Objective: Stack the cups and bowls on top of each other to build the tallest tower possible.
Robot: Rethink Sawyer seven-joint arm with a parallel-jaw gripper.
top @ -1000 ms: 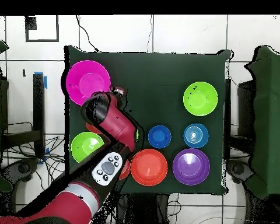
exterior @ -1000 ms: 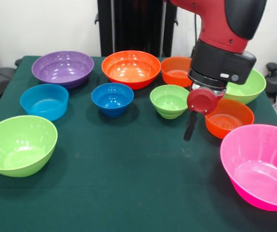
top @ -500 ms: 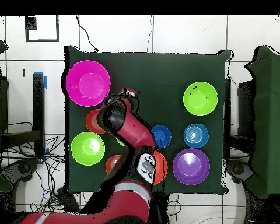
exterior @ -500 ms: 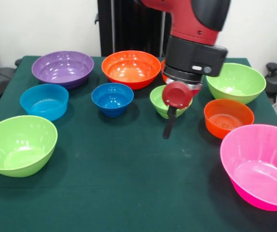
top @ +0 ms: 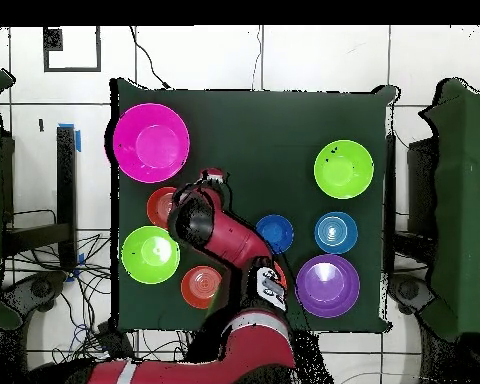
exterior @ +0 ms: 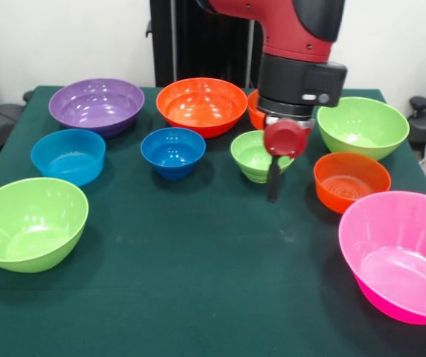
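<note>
Ten bowls stand singly on the green table (exterior: 198, 282); no tower is in view. At the back are a purple bowl (exterior: 96, 104), a large orange bowl (exterior: 201, 105), a small orange one (exterior: 256, 111) partly behind the arm, and a lime green bowl (exterior: 363, 126). In the middle row sit a blue bowl (exterior: 68, 155), a dark blue footed bowl (exterior: 172, 151), a small green footed bowl (exterior: 253, 156) and an orange bowl (exterior: 351, 181). A lime green bowl (exterior: 28, 222) and a pink bowl (exterior: 400, 253) are nearest. My gripper (exterior: 273, 190) hangs just in front of the small green bowl, holding nothing.
From above, the red arm (top: 229, 235) crosses the table and covers the small green bowl and most of the large orange one. The pink bowl (top: 151, 141) and a lime green bowl (top: 343, 168) flank bare cloth at the table's far side (top: 254, 130).
In the front view the gripper has swung left from beside the orange bowl on the right, passed in front of the small green bowl, then come back slightly to the right. No bowl moved.
</note>
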